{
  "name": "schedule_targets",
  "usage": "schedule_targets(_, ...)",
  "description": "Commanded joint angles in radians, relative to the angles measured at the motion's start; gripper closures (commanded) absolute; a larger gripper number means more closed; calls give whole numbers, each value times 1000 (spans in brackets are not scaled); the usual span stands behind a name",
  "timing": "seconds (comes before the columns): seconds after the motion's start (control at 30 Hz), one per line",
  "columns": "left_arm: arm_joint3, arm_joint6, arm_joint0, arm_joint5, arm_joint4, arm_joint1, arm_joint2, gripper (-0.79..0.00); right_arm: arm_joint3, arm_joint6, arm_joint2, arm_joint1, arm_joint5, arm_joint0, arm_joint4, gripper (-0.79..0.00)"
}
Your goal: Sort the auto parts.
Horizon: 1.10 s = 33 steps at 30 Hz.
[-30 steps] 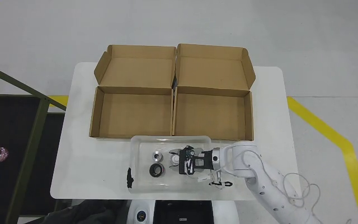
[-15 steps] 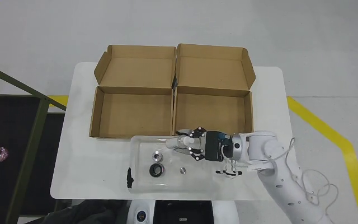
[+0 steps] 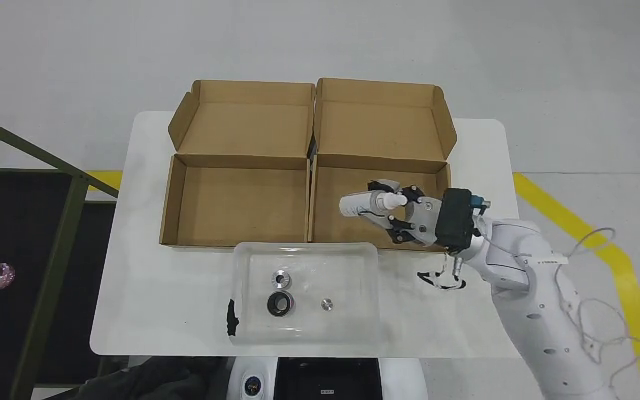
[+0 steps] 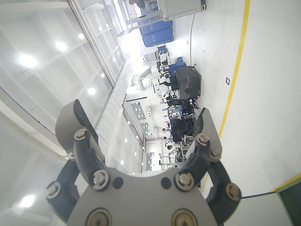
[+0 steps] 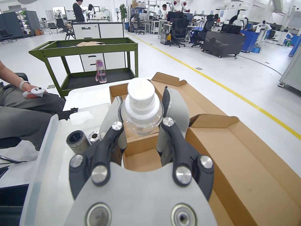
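My right gripper (image 3: 385, 210) (image 5: 141, 109) is shut on a white stepped plastic part with a clear body (image 3: 368, 203) (image 5: 141, 109), held above the right cardboard box (image 3: 415, 235) near its front left. The clear plastic bin (image 3: 245, 262) in front of the boxes holds a black cylindrical sleeve (image 3: 279, 303) (image 5: 76, 141), a silver ring part (image 3: 280, 279) (image 5: 94, 136) and a small silver disc (image 3: 326, 303). The left cardboard box (image 3: 175, 210) has nothing in it. My left gripper (image 4: 141, 121) is open and points up into the hall, with nothing between its fingers.
A black clip (image 3: 230, 319) hangs on the bin's left front rim. Both boxes' lids (image 3: 375, 125) stand open at the back. A green cart (image 5: 84, 48) stands left of the table. Bare white table (image 3: 140, 290) lies left of the bin.
The right gripper lifted the white part out of the bin and carried it back and right, over the right box. The small silver disc now lies uncovered in the bin.
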Motion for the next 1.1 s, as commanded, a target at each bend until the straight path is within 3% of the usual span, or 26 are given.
schedule_targets(0.0,0,0,0,0,0,0,0,-785,0,-3,13,2,5,-4,8,0)
schedule_targets(0.43,0,0,0,0,0,0,0,-785,61,-10,-53,-9,48,64,46,0)
schedule_targets(0.77,0,0,0,0,0,0,0,-785,207,16,-194,-37,89,191,33,0)
schedule_targets(1.07,0,0,0,0,0,0,0,-785,316,38,-252,-53,130,262,-27,0)
